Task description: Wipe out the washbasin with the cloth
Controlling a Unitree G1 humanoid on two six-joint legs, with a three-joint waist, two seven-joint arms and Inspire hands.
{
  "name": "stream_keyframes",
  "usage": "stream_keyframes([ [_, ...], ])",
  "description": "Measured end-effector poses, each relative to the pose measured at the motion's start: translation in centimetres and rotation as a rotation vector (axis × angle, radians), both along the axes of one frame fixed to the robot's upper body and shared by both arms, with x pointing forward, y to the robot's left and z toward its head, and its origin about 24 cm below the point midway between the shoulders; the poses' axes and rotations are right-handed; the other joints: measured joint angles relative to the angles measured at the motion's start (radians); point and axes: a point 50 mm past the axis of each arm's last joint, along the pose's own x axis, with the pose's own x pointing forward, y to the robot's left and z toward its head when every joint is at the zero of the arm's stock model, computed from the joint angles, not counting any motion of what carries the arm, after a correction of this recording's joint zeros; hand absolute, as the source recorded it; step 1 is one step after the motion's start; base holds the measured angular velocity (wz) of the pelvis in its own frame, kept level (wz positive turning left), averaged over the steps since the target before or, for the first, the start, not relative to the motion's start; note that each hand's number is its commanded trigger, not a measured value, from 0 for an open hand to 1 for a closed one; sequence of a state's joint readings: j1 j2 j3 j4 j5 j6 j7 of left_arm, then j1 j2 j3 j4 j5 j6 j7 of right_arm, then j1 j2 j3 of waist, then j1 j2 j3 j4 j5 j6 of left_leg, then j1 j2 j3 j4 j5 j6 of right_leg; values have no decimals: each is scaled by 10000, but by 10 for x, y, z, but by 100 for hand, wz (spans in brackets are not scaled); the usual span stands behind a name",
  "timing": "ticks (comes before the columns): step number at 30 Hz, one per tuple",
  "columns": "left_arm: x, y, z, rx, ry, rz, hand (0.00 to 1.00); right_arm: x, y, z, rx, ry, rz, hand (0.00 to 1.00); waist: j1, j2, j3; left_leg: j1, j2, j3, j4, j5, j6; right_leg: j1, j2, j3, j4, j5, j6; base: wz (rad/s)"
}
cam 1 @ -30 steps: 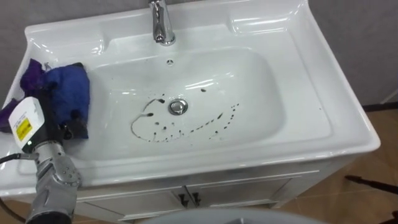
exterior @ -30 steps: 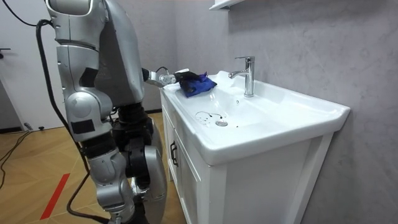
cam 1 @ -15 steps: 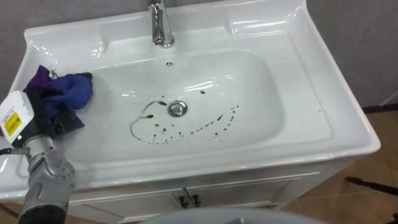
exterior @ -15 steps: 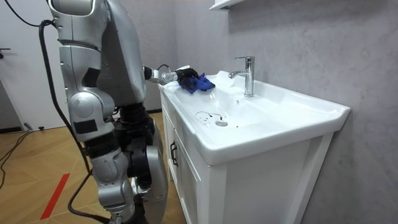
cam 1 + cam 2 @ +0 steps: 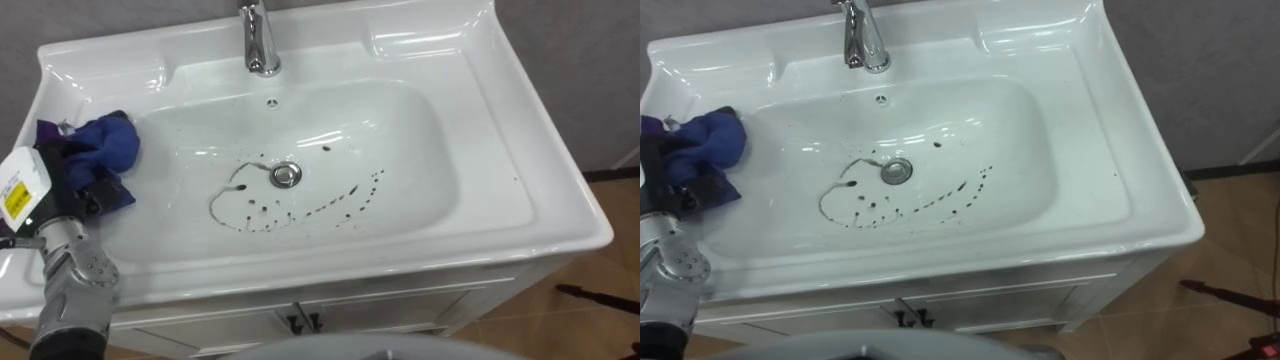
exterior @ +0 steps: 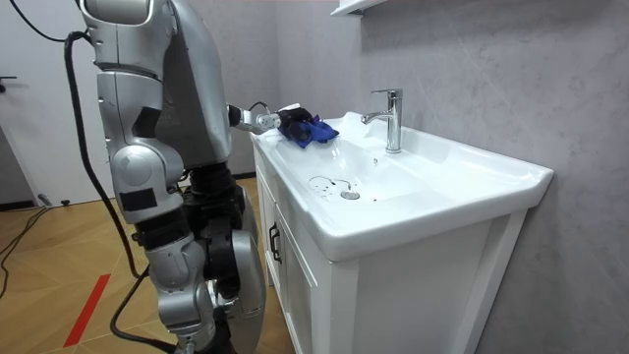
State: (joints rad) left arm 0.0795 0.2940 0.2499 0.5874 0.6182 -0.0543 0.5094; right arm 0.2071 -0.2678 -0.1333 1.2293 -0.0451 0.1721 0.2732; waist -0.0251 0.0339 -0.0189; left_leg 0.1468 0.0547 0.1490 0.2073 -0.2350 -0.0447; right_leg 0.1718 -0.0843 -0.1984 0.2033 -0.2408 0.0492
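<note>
A white basin (image 5: pixel 480 120) carries a trail of dark spots (image 5: pixel 300 210) in its bowl, curving round the metal drain (image 5: pixel 286 174). My left hand (image 5: pixel 72 182) is over the basin's left rim, fingers curled round a bunched blue and purple cloth (image 5: pixel 108 148). The cloth hangs at the bowl's left edge, apart from the spots. In the room view the left hand (image 6: pixel 263 120) holds the cloth (image 6: pixel 310 129) above the basin's far end, and I stand at the front of the cabinet.
A chrome faucet (image 5: pixel 260 40) stands at the back middle of the basin. Below the rim are white cabinet doors with dark handles (image 5: pixel 302 321). A grey wall backs the basin, with a shelf (image 6: pixel 356 7) above. Wooden floor lies to the right.
My left hand has closed on the cloth, and the cloth has bunched smaller. The spots in the bowl look the same.
</note>
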Motion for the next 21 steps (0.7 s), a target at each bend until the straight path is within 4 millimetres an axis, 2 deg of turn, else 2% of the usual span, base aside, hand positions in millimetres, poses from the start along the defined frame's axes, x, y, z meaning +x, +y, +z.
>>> stream_keyframes([
  [7, 11, -6, 5, -349, -182, -186, 100, 8, 0, 0, 40, 20, 600, 0, -5, -7, 7, -169, -16, -180, 146, -1, 1, -8, -17, -173, 15, 1, -1, 8],
  [12, 12, -11, 12, -437, -270, -450, 100, 14, 0, 0, -54, -129, 623, 0, -12, -29, 26, -260, -32, -234, 196, -1, 1, -91, -39, -235, 16, 1, 1, 4],
  [15, 14, -18, 15, -547, -517, -559, 100, 18, -1, 0, -199, -390, 695, 0, 23, -32, 127, -380, -28, -243, 263, -1, 1, -128, -38, -269, 33, 1, 2, 4],
  [21, 23, -33, 27, -485, -1121, -1209, 100, 23, 3, -2, -357, -814, 911, 0, -108, -96, 205, -641, -30, -447, 366, -1, 2, -245, -36, -452, 21, 0, 1, 11],
])
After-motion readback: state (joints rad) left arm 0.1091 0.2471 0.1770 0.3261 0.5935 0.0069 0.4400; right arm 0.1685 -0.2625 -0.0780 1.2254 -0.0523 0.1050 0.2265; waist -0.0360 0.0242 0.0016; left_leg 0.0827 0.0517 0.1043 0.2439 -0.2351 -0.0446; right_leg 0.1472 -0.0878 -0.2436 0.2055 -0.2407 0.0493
